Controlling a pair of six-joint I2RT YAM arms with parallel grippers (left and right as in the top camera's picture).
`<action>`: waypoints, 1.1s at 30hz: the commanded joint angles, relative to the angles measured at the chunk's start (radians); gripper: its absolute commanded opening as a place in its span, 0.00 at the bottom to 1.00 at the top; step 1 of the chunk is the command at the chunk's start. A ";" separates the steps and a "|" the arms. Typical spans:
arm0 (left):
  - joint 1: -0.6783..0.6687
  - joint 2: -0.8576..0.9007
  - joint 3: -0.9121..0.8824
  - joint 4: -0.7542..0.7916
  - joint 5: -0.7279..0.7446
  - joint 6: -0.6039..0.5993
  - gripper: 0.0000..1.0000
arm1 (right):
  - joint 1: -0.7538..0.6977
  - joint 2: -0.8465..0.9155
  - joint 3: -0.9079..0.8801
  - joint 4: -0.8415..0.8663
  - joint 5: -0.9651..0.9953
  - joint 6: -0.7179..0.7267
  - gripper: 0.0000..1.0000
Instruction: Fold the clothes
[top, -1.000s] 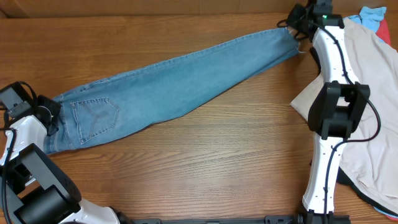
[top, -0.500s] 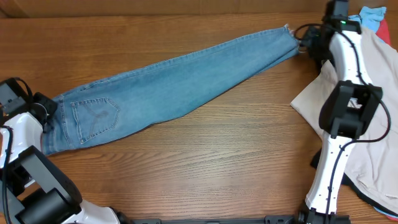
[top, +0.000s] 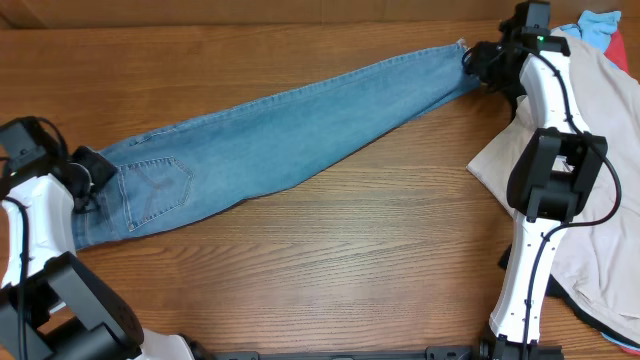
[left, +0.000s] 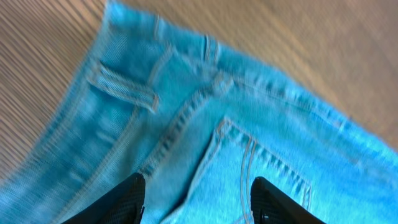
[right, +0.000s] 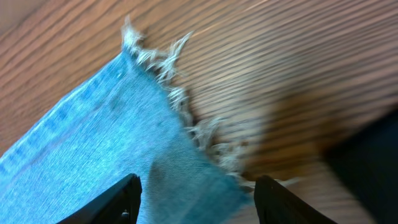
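The light blue jeans (top: 270, 135) lie flat across the table, waist at the left, frayed hem at the upper right. My left gripper (top: 92, 170) is open over the waistband, its fingers either side of the seam by the back pocket (left: 249, 168). The left gripper (left: 198, 199) holds nothing. My right gripper (top: 478, 62) is open over the hem end, its fingers straddling the corner of the frayed hem (right: 186, 124). The right gripper (right: 196, 200) holds nothing.
A pale beige garment (top: 600, 150) covers the right side of the table under the right arm. Bright blue (top: 598, 26) and red cloth show at the top right corner. Bare wood table (top: 350, 260) lies in front of the jeans.
The right gripper swung right, then came back to the hem end. The left gripper moved right onto the waistband. The jeans have not moved.
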 joint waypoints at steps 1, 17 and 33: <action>-0.018 0.042 -0.007 -0.009 -0.050 0.029 0.58 | 0.003 -0.043 -0.037 0.034 -0.069 -0.011 0.62; -0.019 0.150 -0.048 -0.054 -0.091 0.026 0.57 | 0.026 -0.056 -0.060 -0.144 -0.028 -0.002 0.04; 0.138 0.150 -0.047 0.032 -0.204 0.027 0.61 | 0.049 -0.221 -0.060 -0.678 0.208 0.045 0.16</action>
